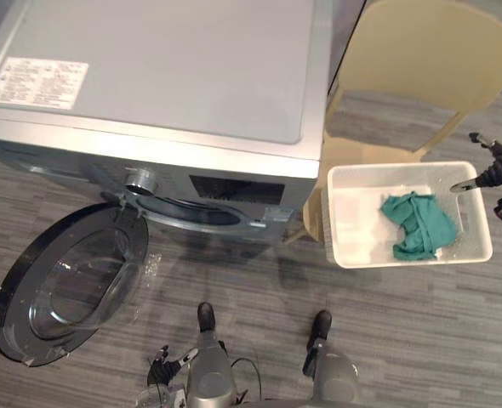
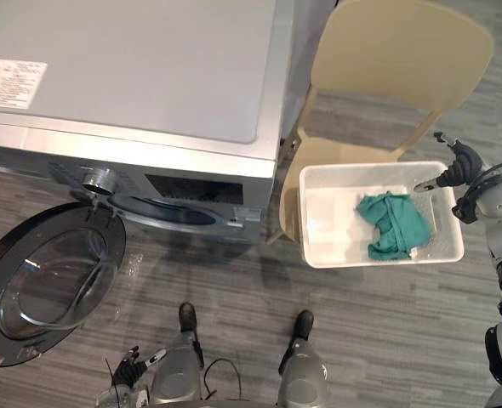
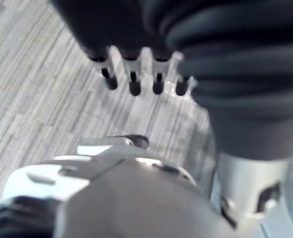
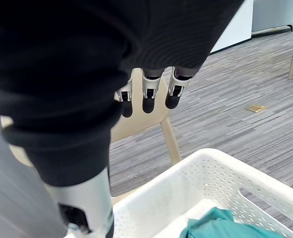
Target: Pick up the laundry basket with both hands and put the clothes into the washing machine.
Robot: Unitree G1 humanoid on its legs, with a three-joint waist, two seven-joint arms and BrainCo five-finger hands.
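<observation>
A white perforated laundry basket (image 1: 345,223) sits on the seat of a beige chair (image 1: 421,51), to the right of the washing machine. A green cloth (image 1: 417,223) lies crumpled in it, over something white. My right hand (image 2: 453,167) hovers at the basket's far right rim; its fingers (image 4: 146,96) are straight, above the basket (image 4: 211,178) and the cloth (image 4: 226,225), holding nothing. My left hand (image 1: 164,364) hangs low by my side, far from the basket, fingers (image 3: 131,74) straight over the floor.
The grey front-loading washing machine (image 1: 166,68) fills the upper left. Its round door (image 1: 68,285) is swung wide open toward me at the lower left, and the drum opening (image 1: 187,208) shows under the control panel. Grey plank floor lies between machine and chair.
</observation>
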